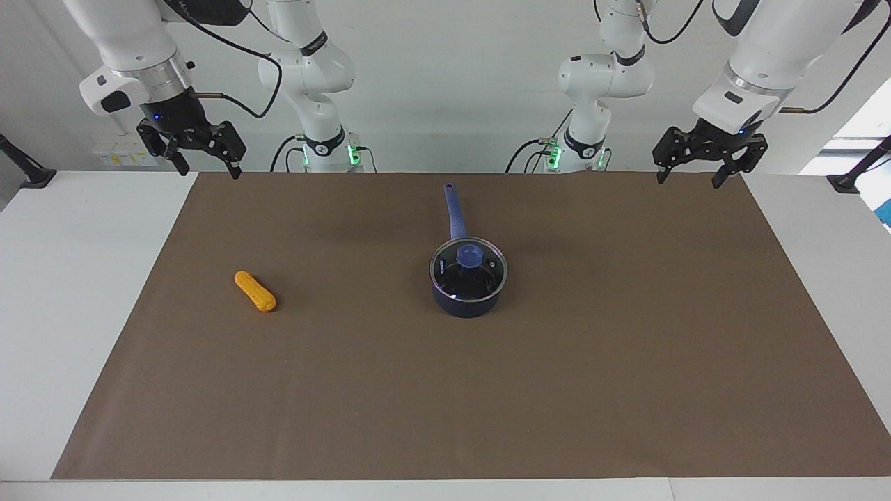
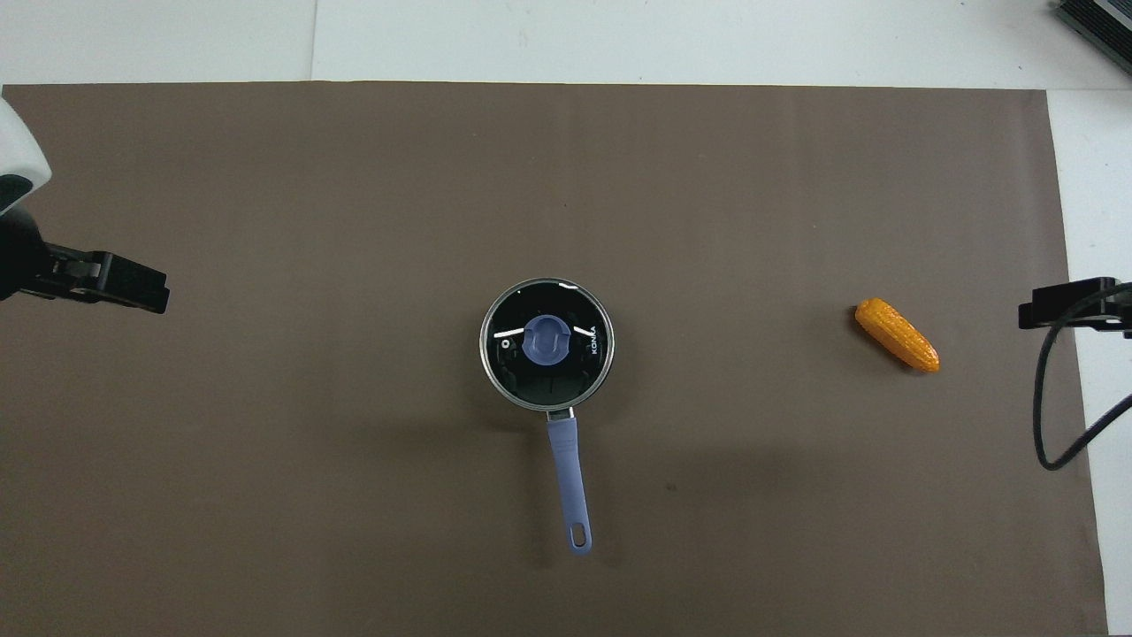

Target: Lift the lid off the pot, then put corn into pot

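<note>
While both arms wait with nothing held, the left claw (image 1: 697,171) and right claw (image 1: 202,154) hang wide apart, lid (image 1: 468,268) seated on the pot (image 1: 468,300) between them, corn (image 1: 255,291) toward the right claw.

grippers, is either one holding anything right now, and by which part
Nothing is held. The left gripper and right gripper both hang open and empty; lid sits on the pot, corn on the table.
</note>
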